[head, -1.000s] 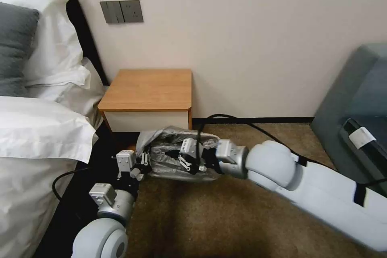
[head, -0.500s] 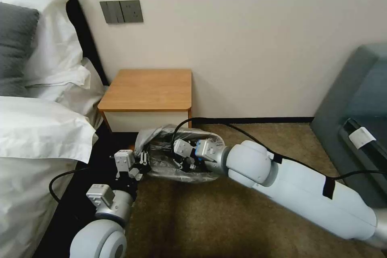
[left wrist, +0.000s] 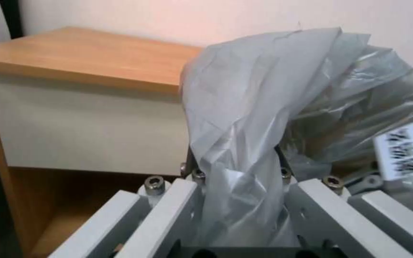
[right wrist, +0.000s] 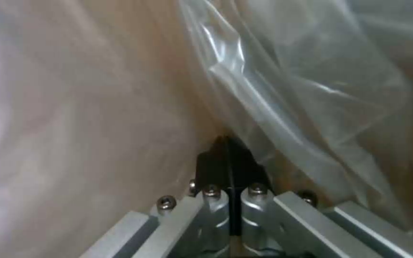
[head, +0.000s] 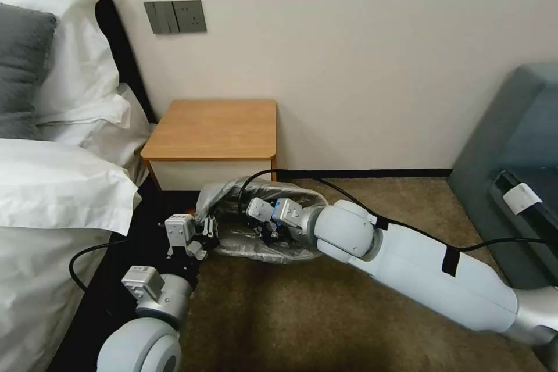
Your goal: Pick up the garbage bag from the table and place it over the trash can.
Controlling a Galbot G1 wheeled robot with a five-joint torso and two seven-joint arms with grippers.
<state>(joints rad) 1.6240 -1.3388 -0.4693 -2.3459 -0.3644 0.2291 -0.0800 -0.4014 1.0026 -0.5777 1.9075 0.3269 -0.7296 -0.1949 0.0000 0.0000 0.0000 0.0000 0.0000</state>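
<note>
The left gripper (head: pixel 207 236) is pinched onto a gathered fold of the garbage bag (head: pixel 256 235); in the left wrist view the grey film (left wrist: pixel 245 150) rises straight out from between its fingers (left wrist: pixel 177 204) and billows up and away beyond them. The right gripper (right wrist: pixel 226 150) sits down inside the bag, its two dark pads pressed flat together with no gap between them. Film lies against both sides of its tips, but whether a layer is caught between the pads is hard to judge from the wrist view, so it may simply be closed on nothing.

In the head view the right gripper (head: pixel 268 231) lies just beside the left one, on its right, with crinkled plastic around it on all sides. The bag forms a low, wide mound on the carpet (head: pixel 325 314), its long axis running from the left gripper across toward the right arm, and its open mouth facing upward. The trash can is presumably under the film, though its rim cannot be made out.

The table (head: pixel 218 128) stands just beyond both grippers, against the wall; from the left wrist its top (left wrist: pixel 87 57) and white drawer front appear close behind the held fold.
</note>
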